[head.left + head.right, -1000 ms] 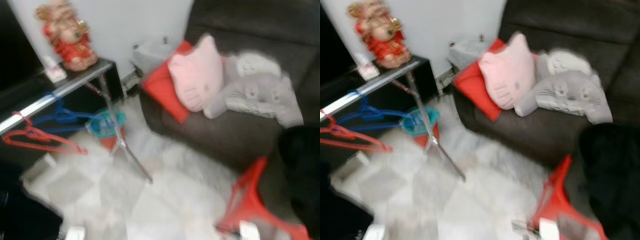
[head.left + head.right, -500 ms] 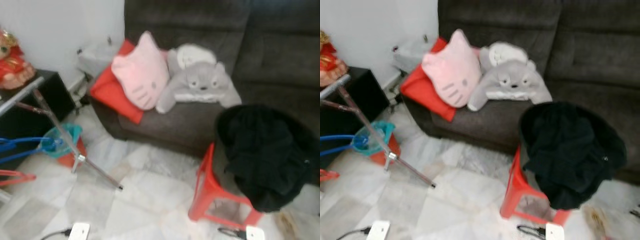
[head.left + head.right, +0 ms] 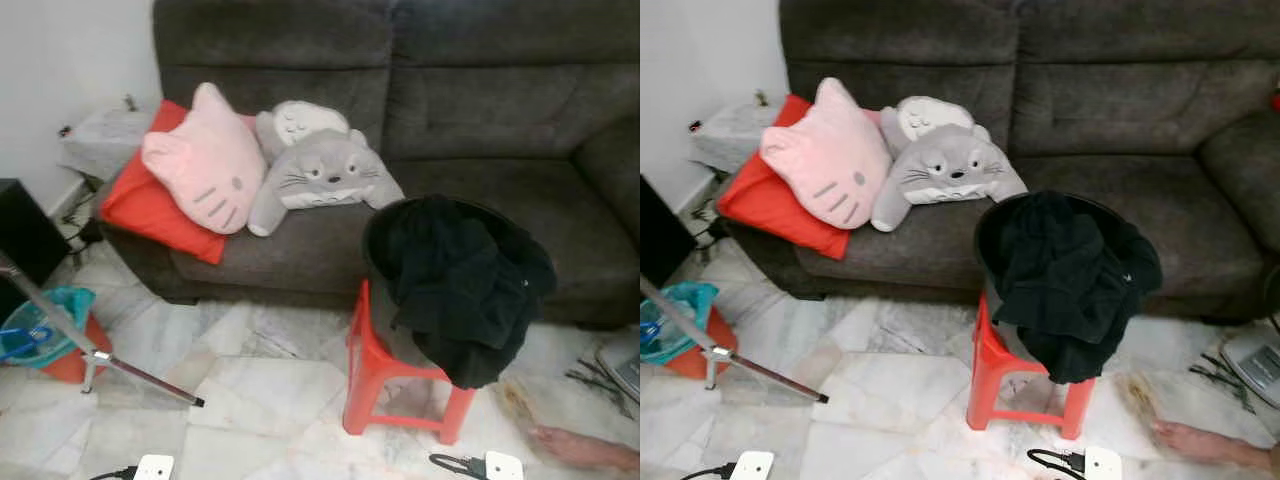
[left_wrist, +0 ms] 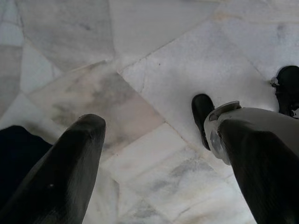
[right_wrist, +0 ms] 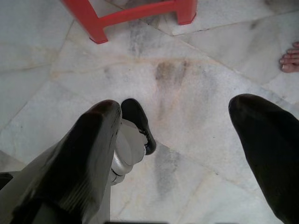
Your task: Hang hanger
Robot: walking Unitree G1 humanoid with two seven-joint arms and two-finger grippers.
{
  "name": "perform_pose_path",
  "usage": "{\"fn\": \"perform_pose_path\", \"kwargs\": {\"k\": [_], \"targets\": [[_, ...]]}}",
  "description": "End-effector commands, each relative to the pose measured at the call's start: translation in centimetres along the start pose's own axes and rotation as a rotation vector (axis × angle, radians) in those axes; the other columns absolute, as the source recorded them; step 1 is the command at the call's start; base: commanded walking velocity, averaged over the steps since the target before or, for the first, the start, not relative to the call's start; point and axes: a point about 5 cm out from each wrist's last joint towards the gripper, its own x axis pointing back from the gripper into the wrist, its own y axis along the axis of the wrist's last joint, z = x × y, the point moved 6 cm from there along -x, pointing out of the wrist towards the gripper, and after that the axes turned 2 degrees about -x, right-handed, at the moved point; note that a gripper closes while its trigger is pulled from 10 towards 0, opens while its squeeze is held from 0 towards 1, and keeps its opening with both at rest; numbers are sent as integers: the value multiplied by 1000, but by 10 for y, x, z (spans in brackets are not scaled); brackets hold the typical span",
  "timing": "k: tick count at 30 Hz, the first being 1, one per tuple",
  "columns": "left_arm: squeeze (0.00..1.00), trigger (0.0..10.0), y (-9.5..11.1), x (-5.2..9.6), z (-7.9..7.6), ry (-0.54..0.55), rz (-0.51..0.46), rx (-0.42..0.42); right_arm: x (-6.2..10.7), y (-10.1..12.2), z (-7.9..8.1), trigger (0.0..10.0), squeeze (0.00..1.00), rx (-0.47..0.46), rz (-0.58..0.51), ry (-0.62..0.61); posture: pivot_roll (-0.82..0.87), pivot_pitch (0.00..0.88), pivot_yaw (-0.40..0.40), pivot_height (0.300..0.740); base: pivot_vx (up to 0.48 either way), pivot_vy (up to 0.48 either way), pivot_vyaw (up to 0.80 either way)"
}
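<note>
Both the left gripper (image 4: 159, 154) and right gripper (image 5: 175, 140) hang spread and empty over the marble floor (image 3: 270, 390) before the red stool (image 3: 400, 385), while a blue hanger (image 3: 18, 343) lies far left of it.

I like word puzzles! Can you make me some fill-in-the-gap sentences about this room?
1. The black clothes are piled on a stool coloured ____.
2. The pink cat cushion lies on the dark ____.
3. Next to the pink cushion lies a plush toy coloured ____.

Missing words: red; sofa; grey
</note>
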Motion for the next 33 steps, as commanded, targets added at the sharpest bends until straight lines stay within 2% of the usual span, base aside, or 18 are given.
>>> {"fn": "perform_pose_path", "kwargs": {"k": [1,10,16,18,25,30,33], "targets": [[0,10000,-5,1,3,3,16,-23,0,-2,3,10000,0,-8,5,5,-13,0,76,740,0,0,-706],[0,10000,-5,1,3,1,17,-36,0,-2,4,10000,0,-7,6,6,-13,0,77,740,0,0,-685],[0,10000,-5,1,3,-3,18,-56,0,-1,4,10000,0,-6,-4,6,-13,0,77,740,0,-353,0],[0,10000,-5,1,3,1,17,-29,0,-1,4,10000,0,-7,-4,6,-14,0,78,740,0,0,0],[0,10000,-5,1,3,-2,19,-49,0,-2,4,10000,0,-7,4,6,-14,0,79,740,0,0,0],[0,10000,-6,1,3,-3,19,-50,0,-3,4,10000,0,-5,8,8,-15,0,80,740,0,0,-598],[0,10000,-6,1,3,-4,19,-51,0,-2,4,10000,0,-4,1,8,-16,0,81,740,0,0,0]]}}
